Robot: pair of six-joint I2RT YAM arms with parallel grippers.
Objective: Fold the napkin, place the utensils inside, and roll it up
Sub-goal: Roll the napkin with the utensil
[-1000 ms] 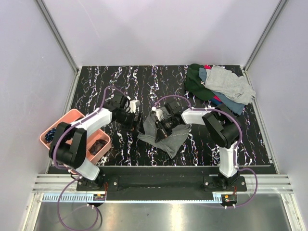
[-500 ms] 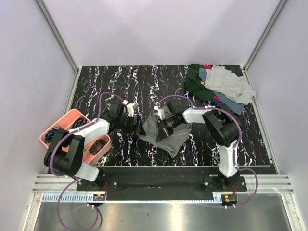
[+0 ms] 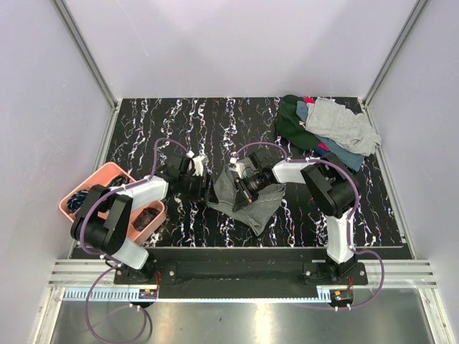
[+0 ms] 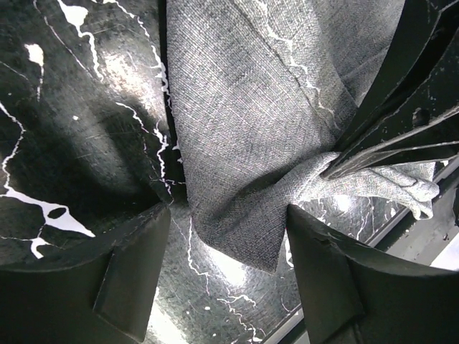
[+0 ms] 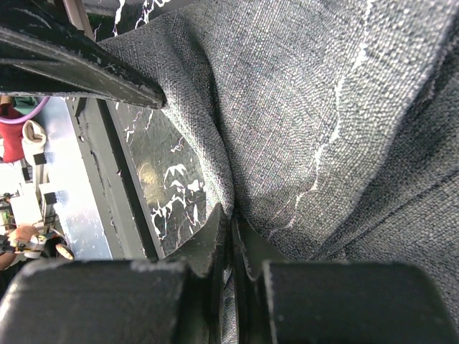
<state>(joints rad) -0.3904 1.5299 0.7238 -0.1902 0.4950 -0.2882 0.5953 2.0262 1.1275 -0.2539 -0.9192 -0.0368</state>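
Observation:
The grey napkin (image 3: 247,204) lies crumpled on the black marbled table. My right gripper (image 5: 234,218) is shut on a raised fold of the napkin (image 5: 323,107), and shows from above as the right gripper (image 3: 242,188). My left gripper (image 4: 228,247) is open at the cloth's left side. A pointed corner of the napkin (image 4: 244,179) hangs between its two fingers (image 4: 133,269) without touching either. From above, the left gripper (image 3: 205,188) sits against the napkin's left edge. The right gripper's fingers (image 4: 391,122) pinch the cloth just beyond that corner. The utensils are out of view.
A pink tray (image 3: 92,183) with dark contents stands at the table's left edge, beside the left arm. A heap of green, light-grey and blue cloths (image 3: 326,129) lies at the back right. The table's near metal edge (image 4: 423,240) runs close under the grippers.
My left gripper has come down and rightward to the napkin's left corner, and its jaws have narrowed a little. The right gripper has kept its pinch in place.

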